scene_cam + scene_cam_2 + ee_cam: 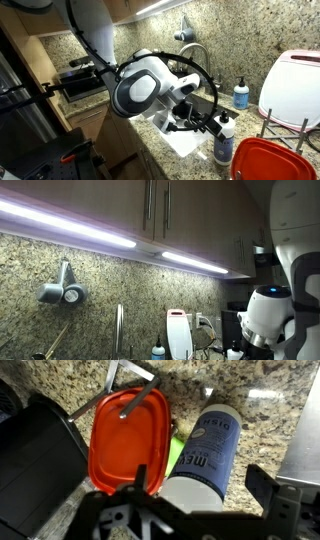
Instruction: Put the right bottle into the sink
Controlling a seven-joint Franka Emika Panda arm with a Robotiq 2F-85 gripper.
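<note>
The right bottle [224, 141] is white with a black cap and stands on the granite counter next to a red lid. In the wrist view its bluish label [208, 448] fills the middle. My gripper [198, 476] is open, with one finger on each side of the bottle's body and a gap at the right finger. In an exterior view the gripper [212, 126] is right at the bottle. The chrome faucet [196, 52] curves behind the arm. The sink basin is mostly hidden by the arm. A grey steel strip [303, 445] shows at the right edge of the wrist view.
A red-orange lid [264, 160] [126, 436] stands close beside the bottle. A small blue pump bottle [241, 94] stands by the backsplash. A white board [293, 86] leans in a wire rack. A black object [36, 465] lies left in the wrist view.
</note>
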